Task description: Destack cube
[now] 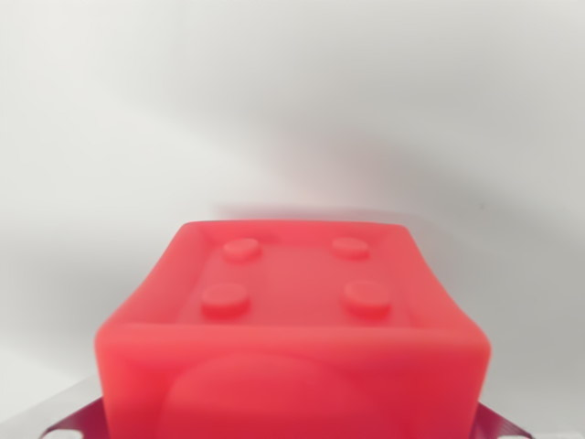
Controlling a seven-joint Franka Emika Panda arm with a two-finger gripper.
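Wrist view only. A red cube (292, 320) fills the lower middle of the frame, very close to the lens and soft in focus. Its upper face is recessed inside a raised rim and carries four round studs (227, 299) in a two-by-two square. The near face shows a shallow rounded dome shape, blurred.

Edges: the cube's far rim is straight and clean against a pale grey-white surface (292, 110); side edges flare toward the camera. The bottom edge runs out of frame, so I cannot tell what the cube rests on or whether another cube sits below it.

Open room: beyond the cube and to both sides of it the pale surface is plain and even, with only a soft shadow behind the far rim.

Gripper: at the two lower corners, small dark metallic pieces (78, 422) with light spots show, one on each side of the cube's base. Both fingertips are visible. Cannot tell whether the fingers are spread, closed or pinching the cube, nor whether they touch it.
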